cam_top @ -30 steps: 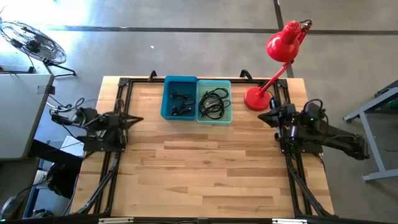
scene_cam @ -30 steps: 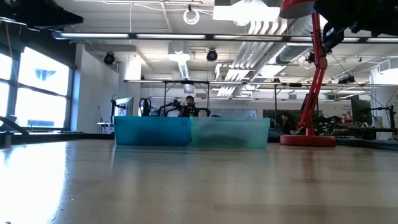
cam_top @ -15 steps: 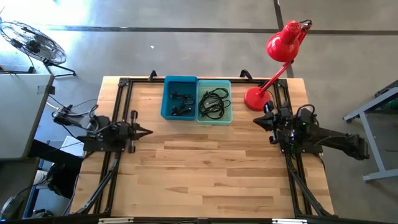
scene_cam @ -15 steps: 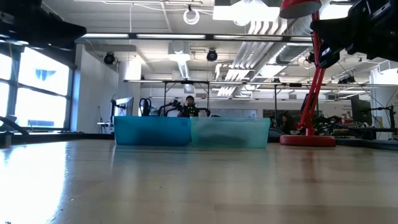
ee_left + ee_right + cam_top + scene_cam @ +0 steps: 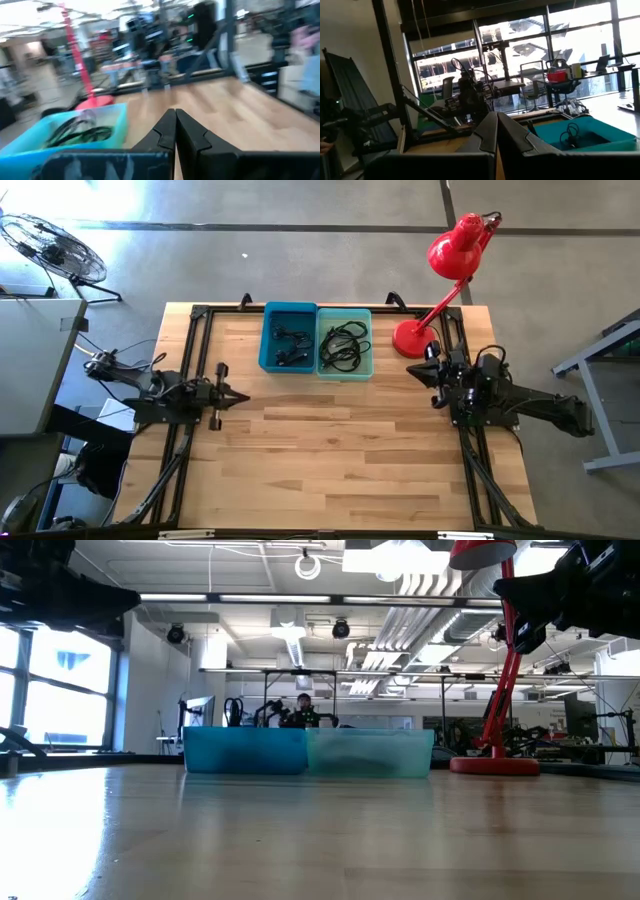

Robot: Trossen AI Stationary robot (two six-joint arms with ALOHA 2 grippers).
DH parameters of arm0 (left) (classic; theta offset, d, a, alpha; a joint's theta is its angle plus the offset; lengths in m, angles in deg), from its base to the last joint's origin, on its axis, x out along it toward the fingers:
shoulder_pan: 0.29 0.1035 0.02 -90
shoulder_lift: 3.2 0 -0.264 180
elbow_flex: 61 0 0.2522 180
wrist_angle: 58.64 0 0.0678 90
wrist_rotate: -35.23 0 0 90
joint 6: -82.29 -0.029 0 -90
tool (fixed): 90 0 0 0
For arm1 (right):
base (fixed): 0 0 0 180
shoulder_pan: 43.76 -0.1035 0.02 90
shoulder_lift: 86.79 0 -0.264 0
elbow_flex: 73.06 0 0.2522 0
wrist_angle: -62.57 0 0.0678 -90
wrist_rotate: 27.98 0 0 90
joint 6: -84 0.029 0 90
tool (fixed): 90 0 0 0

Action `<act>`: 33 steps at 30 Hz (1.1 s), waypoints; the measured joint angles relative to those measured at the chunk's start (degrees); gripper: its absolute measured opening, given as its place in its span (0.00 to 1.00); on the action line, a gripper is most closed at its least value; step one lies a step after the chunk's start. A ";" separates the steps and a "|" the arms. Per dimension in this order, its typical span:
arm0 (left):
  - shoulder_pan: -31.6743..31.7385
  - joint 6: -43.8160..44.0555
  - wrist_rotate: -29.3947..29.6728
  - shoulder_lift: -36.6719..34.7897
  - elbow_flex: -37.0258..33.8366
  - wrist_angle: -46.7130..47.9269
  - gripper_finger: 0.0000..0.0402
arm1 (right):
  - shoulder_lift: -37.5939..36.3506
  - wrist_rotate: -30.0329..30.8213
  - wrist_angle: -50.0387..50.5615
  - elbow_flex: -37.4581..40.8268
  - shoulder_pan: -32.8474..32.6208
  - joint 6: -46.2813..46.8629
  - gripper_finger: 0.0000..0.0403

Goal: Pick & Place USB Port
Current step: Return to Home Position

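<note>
"How far along are you?"

"Just starting, I'd judge. Your black USB cables (image 5: 343, 345) lie in the blue bin (image 5: 288, 368) and green bin (image 5: 345, 374), upper centre of the high view."

"And the pincers?"

"Left gripper (image 5: 241, 396) mid-left, right gripper (image 5: 413, 370) mid-right, both pinched closed, holding nothing. You've the picking and placing still to do."

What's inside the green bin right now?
A loose tangle of black USB cables lies inside the green bin. Their loops overlap, so I cannot count them, and the bin floor beneath the tangle is covered.
</note>
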State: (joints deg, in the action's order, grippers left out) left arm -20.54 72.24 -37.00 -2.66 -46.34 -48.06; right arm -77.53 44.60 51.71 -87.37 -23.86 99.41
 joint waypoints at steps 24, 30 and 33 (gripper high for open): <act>0.00 2.67 -9.28 1.66 -0.23 1.14 0.00 | 0.81 16.24 14.17 0.02 -0.23 7.21 0.00; 0.00 2.61 -9.30 2.51 -0.23 1.14 0.00 | 0.81 19.85 13.75 0.02 -6.27 7.73 0.00; 0.00 2.16 -9.30 2.51 -0.23 1.14 0.00 | 0.79 25.20 12.64 0.02 -11.38 7.15 0.00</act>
State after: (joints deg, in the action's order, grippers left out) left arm -20.54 74.40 -46.30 -0.15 -46.57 -46.92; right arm -76.75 69.80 64.35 -87.35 -35.24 106.56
